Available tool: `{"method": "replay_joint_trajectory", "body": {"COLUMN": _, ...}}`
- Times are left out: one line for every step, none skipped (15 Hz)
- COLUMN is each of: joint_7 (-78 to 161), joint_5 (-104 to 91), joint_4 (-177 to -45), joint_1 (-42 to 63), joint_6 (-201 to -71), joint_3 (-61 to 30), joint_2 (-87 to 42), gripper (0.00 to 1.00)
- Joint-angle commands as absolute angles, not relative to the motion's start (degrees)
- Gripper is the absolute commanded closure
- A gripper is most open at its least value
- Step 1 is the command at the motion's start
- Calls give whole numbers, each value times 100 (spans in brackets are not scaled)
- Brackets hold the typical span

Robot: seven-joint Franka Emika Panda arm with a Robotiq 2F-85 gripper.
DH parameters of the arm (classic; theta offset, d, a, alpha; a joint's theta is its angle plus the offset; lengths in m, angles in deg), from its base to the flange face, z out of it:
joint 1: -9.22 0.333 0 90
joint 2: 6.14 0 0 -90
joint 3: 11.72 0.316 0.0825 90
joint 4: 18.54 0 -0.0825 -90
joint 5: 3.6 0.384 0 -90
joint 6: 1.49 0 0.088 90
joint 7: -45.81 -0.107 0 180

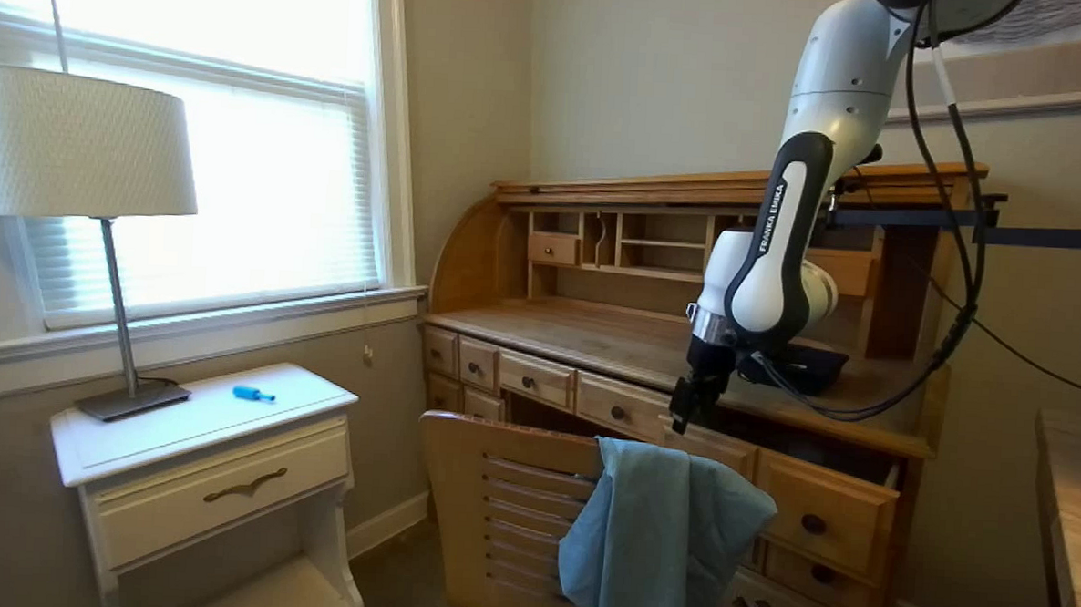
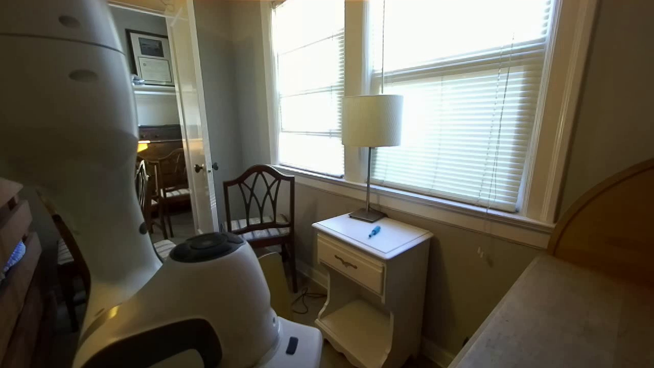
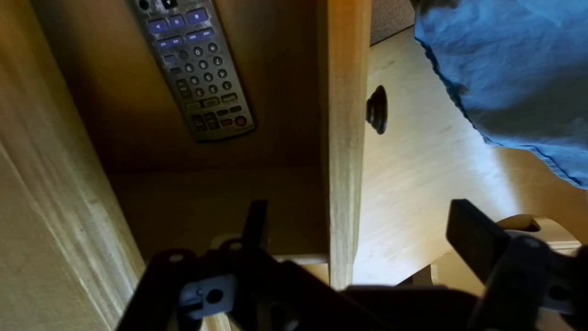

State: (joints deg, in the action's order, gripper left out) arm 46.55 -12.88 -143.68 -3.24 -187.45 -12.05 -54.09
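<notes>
Wrist view: remote lies in the open drawer; its front panel lines up between the fingers, so dropping straight and closing could pinch or scrape the wood. Fingers spread wide, nothing held (touching the panel? can't tell). In an exterior view: blue cloth draped on the chair hangs near them; sideways drift might snag it. In an exterior view: the arm shows, fingers out of sight, so no clearance check there.
</notes>
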Motion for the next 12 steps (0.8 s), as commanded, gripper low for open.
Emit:
{"method": "replay_joint_trajectory", "body": {"joint_7": 5064, "joint_5": -1303, "joint_4": -14420, "joint_1": -787, "joint_6": -18553, "joint_3": -747, "joint_2": -5420, "gripper": 0}}
{"method": "replay_joint_trajectory", "body": {"joint_7": 5201, "joint_5": -1355, "joint_4": -14380, "joint_1": -969, "joint_6": -18488, "joint_3": -553, "joint_2": -5484, "gripper": 0}}
{"method": "replay_joint_trajectory", "body": {"joint_7": 5303, "joint_5": -1355, "joint_4": -14348, "joint_1": -1074, "joint_6": -18388, "joint_3": -428, "joint_2": -5534, "gripper": 0}}
{"method": "replay_joint_trajectory", "body": {"joint_7": 5411, "joint_5": -1345, "joint_4": -14324, "joint_1": -1188, "joint_6": -18270, "joint_3": -300, "joint_2": -5579, "gripper": 0}}
{"method": "replay_joint_trajectory", "body": {"joint_7": 5495, "joint_5": -1319, "joint_4": -14290, "joint_1": -1282, "joint_6": -18157, "joint_3": -201, "joint_2": -5632, "gripper": 0}}
{"method": "replay_joint_trajectory", "body": {"joint_7": 5609, "joint_5": -1315, "joint_4": -14241, "joint_1": -1393, "joint_6": -18034, "joint_3": -98, "joint_2": -5695, "gripper": 0}}
{"method": "replay_joint_trajectory", "body": {"joint_7": 5724, "joint_5": -1307, "joint_4": -14202, "joint_1": -1501, "joint_6": -17932, "joint_3": -11, "joint_2": -5731, "gripper": 0}}
{"method": "replay_joint_trajectory", "body": {"joint_7": 5906, "joint_5": -1332, "joint_4": -14165, "joint_1": -1678, "joint_6": -17842, "joint_3": 151, "joint_2": -5775, "gripper": 0}}
{"method": "replay_joint_trajectory", "body": {"joint_7": 6148, "joint_5": -1374, "joint_4": -14128, "joint_1": -1896, "joint_6": -17799, "joint_3": 348, "joint_2": -5840, "gripper": 0}}
{"method": "replay_joint_trajectory", "body": {"joint_7": 6391, "joint_5": -1393, "joint_4": -14078, "joint_1": -2138, "joint_6": -17707, "joint_3": 578, "joint_2": -5908, "gripper": 0}}
{"method": "replay_joint_trajectory", "body": {"joint_7": 6630, "joint_5": -1406, "joint_4": -14068, "joint_1": -2323, "joint_6": -17685, "joint_3": 768, "joint_2": -5951, "gripper": 0}}
{"method": "replay_joint_trajectory", "body": {"joint_7": 6837, "joint_5": -1400, "joint_4": -14020, "joint_1": -2441, "joint_6": -17640, "joint_3": 908, "joint_2": -6019, "gripper": 0}}
